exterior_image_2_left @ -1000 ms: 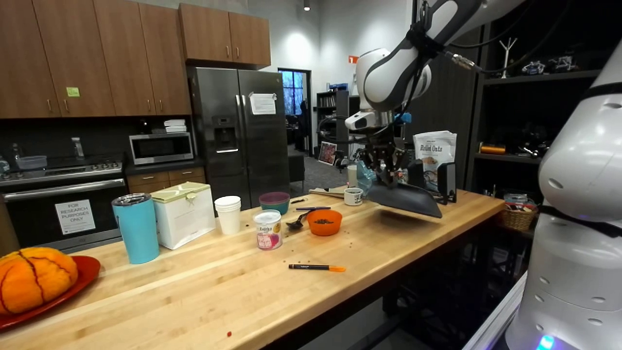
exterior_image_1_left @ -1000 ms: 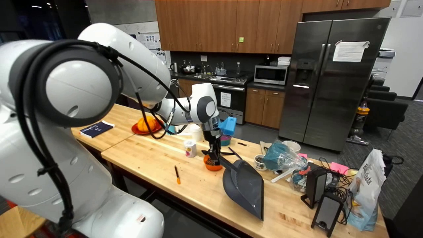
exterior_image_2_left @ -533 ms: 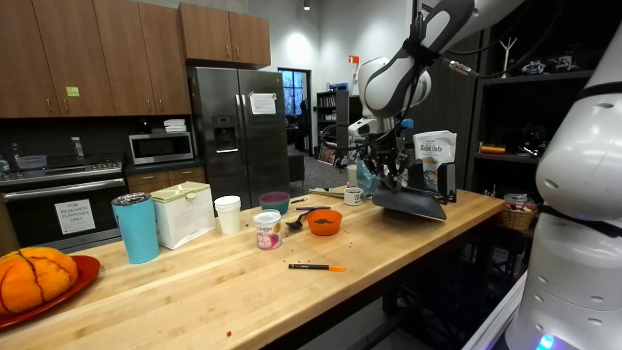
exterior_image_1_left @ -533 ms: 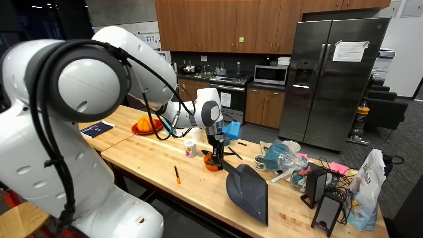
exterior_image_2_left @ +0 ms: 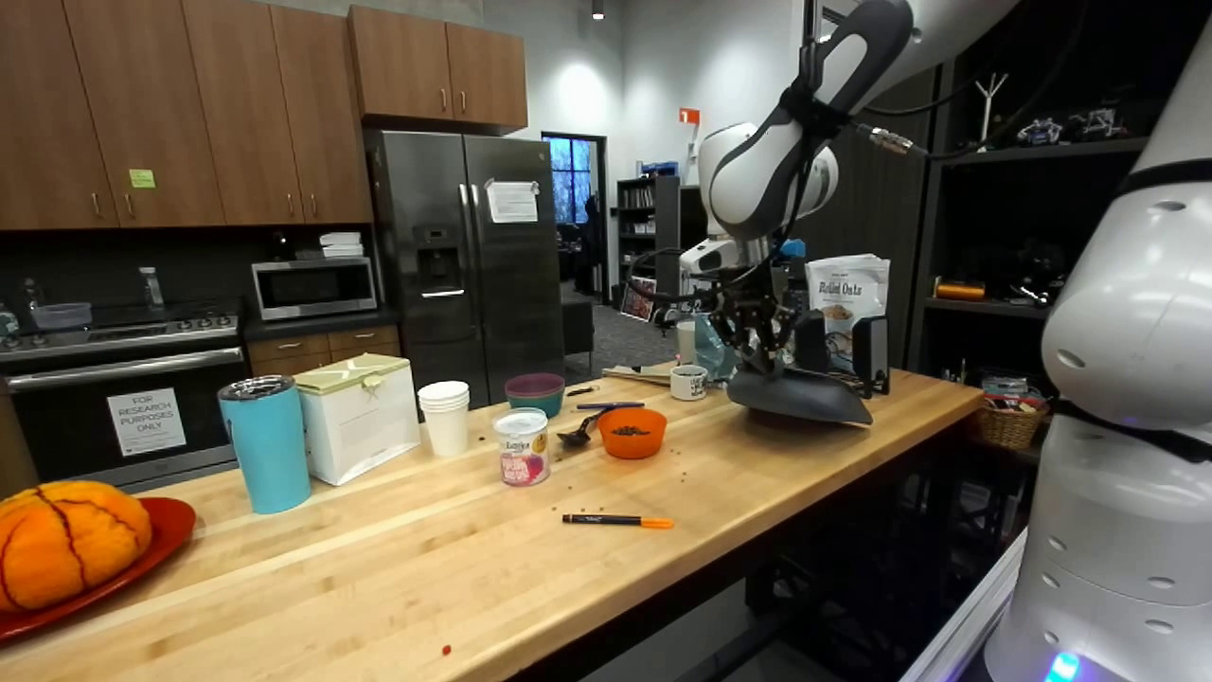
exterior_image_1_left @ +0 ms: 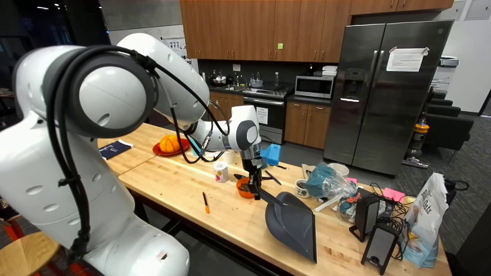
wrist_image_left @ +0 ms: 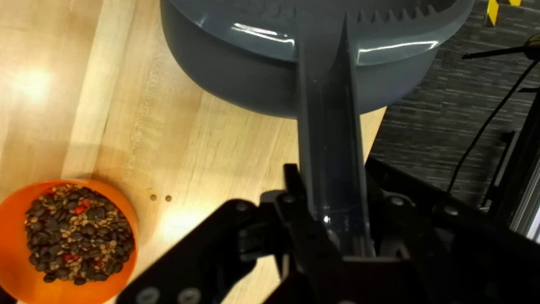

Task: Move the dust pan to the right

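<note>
Dust pan (exterior_image_1_left: 293,226) is over the desk (exterior_image_1_left: 172,188), a touch lower and nearer the speakers (exterior_image_1_left: 379,245) than a second ago; gripper (wrist_image_left: 331,185) clamped on its handle (wrist_image_left: 329,126). Rightward move looks well along, set-down probably next. Contact underneath unclear.

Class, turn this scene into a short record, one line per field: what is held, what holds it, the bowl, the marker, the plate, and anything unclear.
held item: dark grey dustpan
held by: claw, shut on the handle
bowl: orange bowl on the wooden table, with mixed dark, tan and red bits inside
marker: black marker with an orange end, lying on the table
plate: red plate under an orange pumpkin-like object
unclear: whether the dustpan touches the table
</note>
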You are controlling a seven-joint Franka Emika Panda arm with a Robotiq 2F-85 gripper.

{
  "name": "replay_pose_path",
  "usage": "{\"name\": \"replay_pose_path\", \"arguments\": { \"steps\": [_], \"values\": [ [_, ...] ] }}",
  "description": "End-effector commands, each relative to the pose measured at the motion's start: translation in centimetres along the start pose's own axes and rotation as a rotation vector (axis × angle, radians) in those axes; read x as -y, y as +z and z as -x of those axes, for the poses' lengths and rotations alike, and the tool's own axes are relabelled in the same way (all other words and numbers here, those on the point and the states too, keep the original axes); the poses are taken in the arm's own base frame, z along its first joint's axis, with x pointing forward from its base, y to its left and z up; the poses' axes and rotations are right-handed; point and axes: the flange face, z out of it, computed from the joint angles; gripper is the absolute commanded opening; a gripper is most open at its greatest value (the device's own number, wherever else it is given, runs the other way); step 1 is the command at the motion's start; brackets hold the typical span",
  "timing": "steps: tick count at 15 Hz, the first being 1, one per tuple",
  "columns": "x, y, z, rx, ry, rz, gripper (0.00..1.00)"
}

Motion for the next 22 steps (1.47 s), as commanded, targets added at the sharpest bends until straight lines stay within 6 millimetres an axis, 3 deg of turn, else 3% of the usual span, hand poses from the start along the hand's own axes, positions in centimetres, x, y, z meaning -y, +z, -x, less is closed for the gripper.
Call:
{"name": "replay_pose_path", "arguments": {
  "steps": [1,7,15,16,17,19,20,21,22],
  "values": [
    [0.2,0.8,2.3,-0.003,0.037,-0.004,0.08],
    [0.8,2.3,4.4,-0.021,0.082,-0.020,0.08],
    [0.6,3.8,4.1,-0.054,0.060,-0.019,0.08],
    [0.5,3.9,4.0,-0.060,0.059,-0.018,0.45],
    [0.5,4.1,3.9,-0.068,0.060,-0.016,0.43],
    [0.6,4.4,3.9,-0.083,0.061,-0.013,0.51],
    [0.7,4.6,3.9,-0.094,0.062,-0.011,0.50],
    [0.9,4.9,3.8,-0.104,0.066,-0.011,0.55],
    [1.0,5.1,3.7,-0.117,0.067,-0.010,0.72]
  ]
}}
